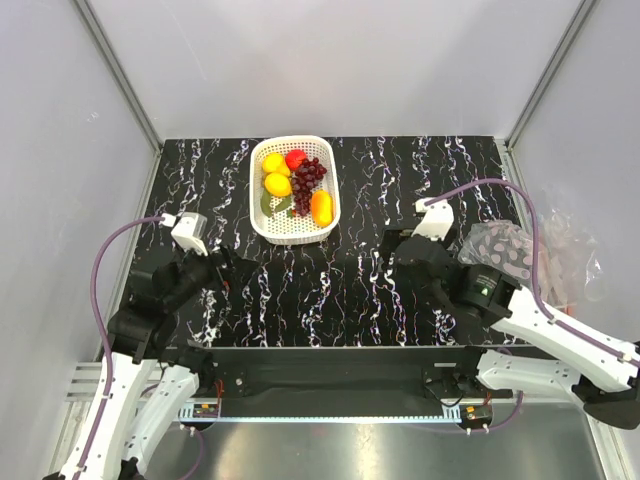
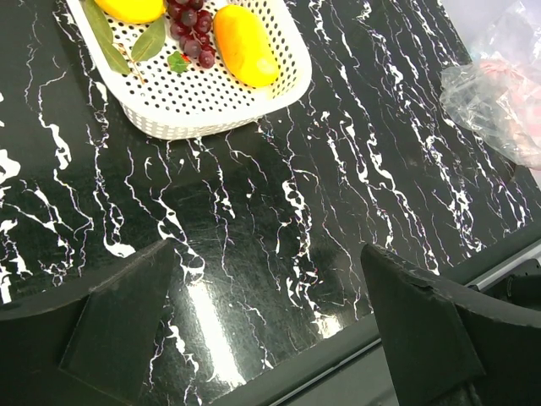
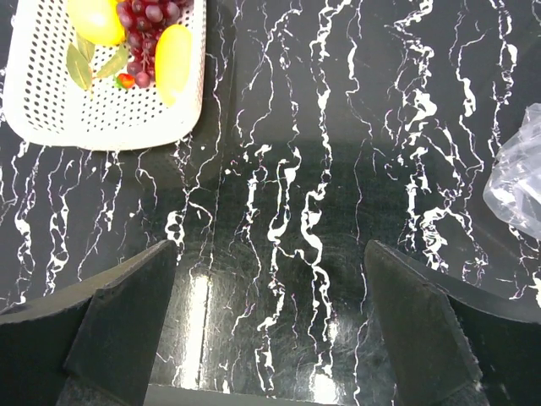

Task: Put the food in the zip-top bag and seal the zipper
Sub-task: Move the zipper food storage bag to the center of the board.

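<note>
Left claw (image 2: 266,258) and right claw (image 3: 270,254) gape empty, food (image 1: 295,185) well ahead in basket (image 1: 285,236).

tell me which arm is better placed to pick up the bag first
Right, probably. The zip-top bag lies crumpled at the table's right edge, close to the right gripper, which is open and empty. The left gripper, also open, sits across the table from it.
</note>
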Controlling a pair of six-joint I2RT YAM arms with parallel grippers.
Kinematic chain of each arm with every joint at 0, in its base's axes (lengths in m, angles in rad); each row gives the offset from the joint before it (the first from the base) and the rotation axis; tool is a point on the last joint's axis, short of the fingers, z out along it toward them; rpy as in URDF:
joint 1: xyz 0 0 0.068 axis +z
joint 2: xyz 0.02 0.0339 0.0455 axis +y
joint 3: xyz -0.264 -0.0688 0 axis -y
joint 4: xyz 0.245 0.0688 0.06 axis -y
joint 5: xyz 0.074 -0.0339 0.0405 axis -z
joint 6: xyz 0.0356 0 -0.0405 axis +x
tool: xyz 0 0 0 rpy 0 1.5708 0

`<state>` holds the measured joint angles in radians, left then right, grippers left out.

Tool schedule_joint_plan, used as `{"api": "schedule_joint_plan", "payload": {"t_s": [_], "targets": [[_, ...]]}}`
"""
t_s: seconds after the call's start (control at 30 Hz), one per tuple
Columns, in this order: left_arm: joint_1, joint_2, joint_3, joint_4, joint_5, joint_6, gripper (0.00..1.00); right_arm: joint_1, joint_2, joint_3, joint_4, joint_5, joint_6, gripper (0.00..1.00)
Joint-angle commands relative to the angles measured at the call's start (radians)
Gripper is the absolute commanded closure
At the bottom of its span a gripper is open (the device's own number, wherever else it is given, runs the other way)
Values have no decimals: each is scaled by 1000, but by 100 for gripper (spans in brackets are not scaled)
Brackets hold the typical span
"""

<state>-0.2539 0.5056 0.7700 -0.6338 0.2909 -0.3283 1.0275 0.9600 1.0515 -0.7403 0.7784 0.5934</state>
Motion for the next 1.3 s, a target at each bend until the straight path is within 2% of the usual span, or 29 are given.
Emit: {"api": "schedule_joint_plan", "payload": {"t_s": [0.0,0.1,0.17,0.33,0.47,0.67,0.9,1.0,1.07,1.13,1.17,1.27], "targets": [[5,-3,-5,49,42,14,1,2,-4,4,-19,23,-6,0],[4,-1,-5,48,45,15,1,-13,61,28,-79,60,25,0],[4,-6,-5,46,44,14,1,-67,112,42,-100,50,34,0],[4,-18,-5,45,39,15,1,-364,256,50,-64,-47,-13,0],[4,-29,-6,46,36,17,1,-549,333,70,-68,-18,-56,0],[4,-38,-6,48,42,17,1,-699,482,131,-94,44,-87,0],[2,-41,-8,52,68,20,1,-796,647,174,-91,117,-67,0],[4,-45,-8,54,74,21,1,-823,689,177,-103,166,-52,12],[4,-50,-8,55,76,21,1,-825,698,180,-120,193,-37,40],[2,-52,-9,52,77,21,1,-824,692,185,-139,185,-23,76],[4,-53,-9,55,80,21,1,-823,671,182,-136,173,-24,100],[2,-56,-11,59,86,21,1,-802,600,159,-73,78,-72,100]]}}
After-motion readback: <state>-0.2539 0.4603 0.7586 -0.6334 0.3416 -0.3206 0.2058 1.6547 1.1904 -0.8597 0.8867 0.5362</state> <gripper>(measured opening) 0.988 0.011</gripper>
